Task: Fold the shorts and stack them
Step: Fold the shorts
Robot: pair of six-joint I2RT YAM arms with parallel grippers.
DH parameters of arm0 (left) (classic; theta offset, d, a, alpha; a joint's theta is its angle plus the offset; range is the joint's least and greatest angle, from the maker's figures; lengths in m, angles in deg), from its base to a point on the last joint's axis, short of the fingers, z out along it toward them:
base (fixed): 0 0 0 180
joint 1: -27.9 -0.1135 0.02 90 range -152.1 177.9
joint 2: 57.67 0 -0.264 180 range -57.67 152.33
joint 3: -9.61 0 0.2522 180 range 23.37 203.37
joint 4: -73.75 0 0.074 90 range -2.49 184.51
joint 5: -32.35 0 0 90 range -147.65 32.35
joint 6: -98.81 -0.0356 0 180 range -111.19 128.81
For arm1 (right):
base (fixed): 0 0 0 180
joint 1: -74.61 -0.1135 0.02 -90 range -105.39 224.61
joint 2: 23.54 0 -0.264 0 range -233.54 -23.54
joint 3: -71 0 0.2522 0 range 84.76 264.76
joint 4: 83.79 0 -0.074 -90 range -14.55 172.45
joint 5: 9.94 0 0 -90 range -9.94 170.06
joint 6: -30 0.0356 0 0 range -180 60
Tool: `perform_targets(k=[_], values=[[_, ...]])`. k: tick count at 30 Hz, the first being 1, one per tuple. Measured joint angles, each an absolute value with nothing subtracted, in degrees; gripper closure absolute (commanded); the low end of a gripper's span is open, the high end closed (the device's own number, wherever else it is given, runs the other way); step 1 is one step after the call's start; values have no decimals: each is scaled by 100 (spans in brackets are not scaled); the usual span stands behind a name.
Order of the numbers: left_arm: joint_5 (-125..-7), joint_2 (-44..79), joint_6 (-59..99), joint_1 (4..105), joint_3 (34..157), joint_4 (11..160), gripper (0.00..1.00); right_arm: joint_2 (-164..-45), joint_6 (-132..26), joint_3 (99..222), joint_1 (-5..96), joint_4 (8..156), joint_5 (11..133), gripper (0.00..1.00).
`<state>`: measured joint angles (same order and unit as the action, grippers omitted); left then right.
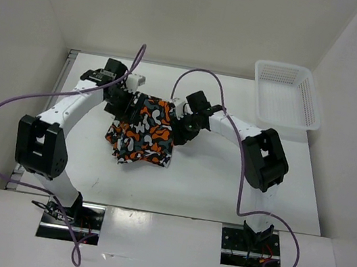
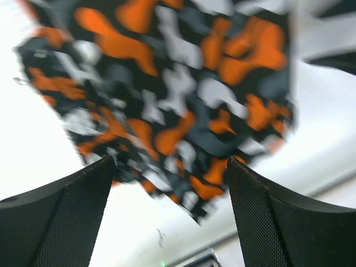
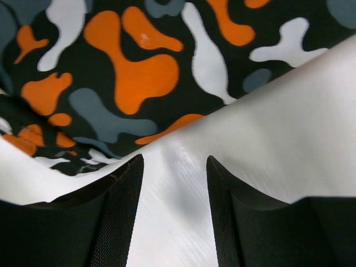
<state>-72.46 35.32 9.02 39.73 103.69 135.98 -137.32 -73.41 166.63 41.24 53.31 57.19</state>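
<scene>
The shorts (image 1: 143, 131), printed in orange, black, grey and white blotches, lie bunched in the middle of the white table. My left gripper (image 1: 123, 100) is at their far left corner. In the left wrist view its jaws stand wide apart and the shorts (image 2: 167, 94), blurred, lie beyond the gripper (image 2: 169, 167) with nothing gripped. My right gripper (image 1: 183, 126) is at the cloth's right edge. Its fingers (image 3: 125, 189) stand apart over bare table, and the shorts (image 3: 128, 72) lie just past the tips of the gripper (image 3: 173, 161).
A white plastic mesh basket (image 1: 288, 95) stands at the table's far right corner. Purple cables loop from both arms. White walls close in the table on the left, back and right.
</scene>
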Motion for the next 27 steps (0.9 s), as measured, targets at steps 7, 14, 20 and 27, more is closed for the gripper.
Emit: perform_targets(k=[7, 14, 20, 27], values=[[-6544, 4784, 900, 3672, 10430, 13097, 6, -13760, -7452, 16739, 4177, 5363, 6038, 45], [-6282, 5263, 909, 3681, 10450, 12948, 22, -13758, -7585, 16739, 4177, 5366, 6184, 46], [-6601, 5390, 902, 3659, 10436, 12951, 54, -13756, -7752, 16785, 4255, 5348, 6377, 46], [-7954, 5497, 906, 3643, 10482, 13071, 66, -13721, -8034, 17297, 4649, 5329, 6669, 47]])
